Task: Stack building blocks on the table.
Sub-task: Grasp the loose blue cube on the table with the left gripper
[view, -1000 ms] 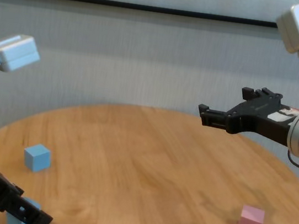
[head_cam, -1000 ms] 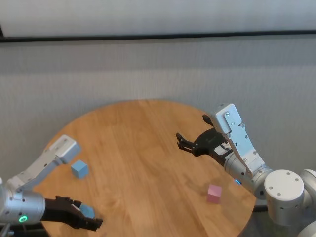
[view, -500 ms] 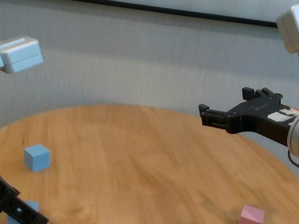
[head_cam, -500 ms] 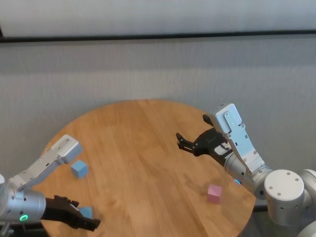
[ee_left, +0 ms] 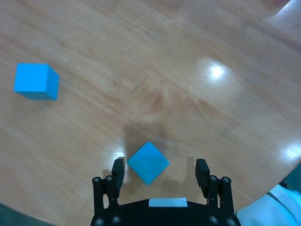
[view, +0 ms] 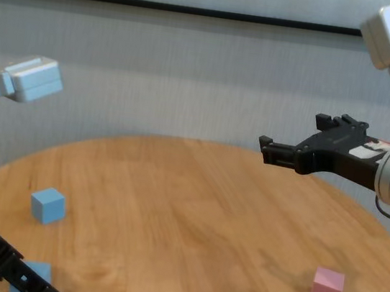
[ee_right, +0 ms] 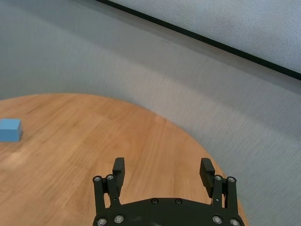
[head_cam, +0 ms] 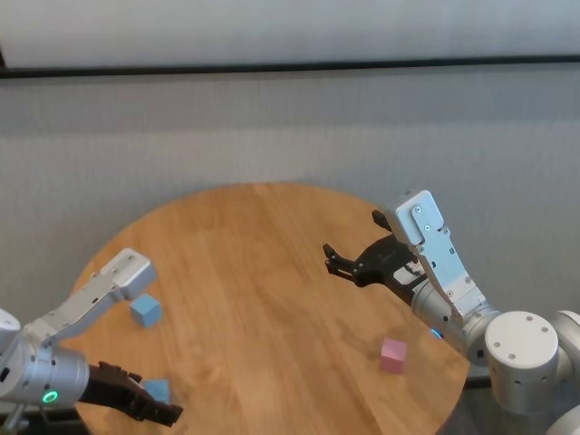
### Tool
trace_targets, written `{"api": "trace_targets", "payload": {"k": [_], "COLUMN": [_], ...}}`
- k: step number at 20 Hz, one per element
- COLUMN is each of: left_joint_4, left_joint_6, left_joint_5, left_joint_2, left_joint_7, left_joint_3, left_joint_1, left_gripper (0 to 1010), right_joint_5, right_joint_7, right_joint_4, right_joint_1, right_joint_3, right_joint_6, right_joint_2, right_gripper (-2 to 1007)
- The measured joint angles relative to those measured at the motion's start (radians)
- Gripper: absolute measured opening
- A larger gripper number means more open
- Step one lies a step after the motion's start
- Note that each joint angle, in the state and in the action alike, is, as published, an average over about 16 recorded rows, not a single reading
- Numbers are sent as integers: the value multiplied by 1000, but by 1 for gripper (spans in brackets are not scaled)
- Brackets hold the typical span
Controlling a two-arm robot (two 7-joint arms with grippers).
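A light blue cube (ee_left: 148, 162) lies on the round wooden table (head_cam: 263, 272) near its front left edge. My left gripper (ee_left: 160, 172) is open and low over it. The cube sits between the two fingers and I see no contact. It also shows in the head view (head_cam: 157, 391) and the chest view (view: 33, 270). A second light blue cube (head_cam: 145, 310) lies farther back on the left. A pink cube (head_cam: 393, 354) lies at the front right. My right gripper (head_cam: 353, 237) is open and empty, held above the table's right side.
A grey wall (head_cam: 290, 127) stands behind the table. The table's front left edge (ee_left: 263, 188) runs close to the left gripper. The wide middle of the tabletop (view: 191, 225) holds nothing.
My left gripper has sunk lower and a little back toward the table's near edge, around the near blue cube. The right arm and the cubes have not moved.
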Motion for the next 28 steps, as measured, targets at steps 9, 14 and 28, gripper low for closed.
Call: {"api": "trace_targets", "payload": {"k": [9,14,28], "left_joint_4": [24,37,61], "left_joint_6": [54,67,89], "left_joint_5": [24,36,54], "left_joint_2": [-38,-56,-79], "left_joint_7": [16,18,4], "left_joint_3": [-6,-13,-12], "left_joint_1": [-17,-20,-34], "left_gripper": [1000,1000,982], "right_joint_5": [0,0,0], "right_joint_7": [0,0,0], "right_joint_4": [0,0,0], "right_joint_1": [0,0,0], "right_joint_3": [0,0,0], "right_joint_6": [0,0,0], "right_joint_2": [0,0,0], "right_gripper": [1005,1005,1004]}}
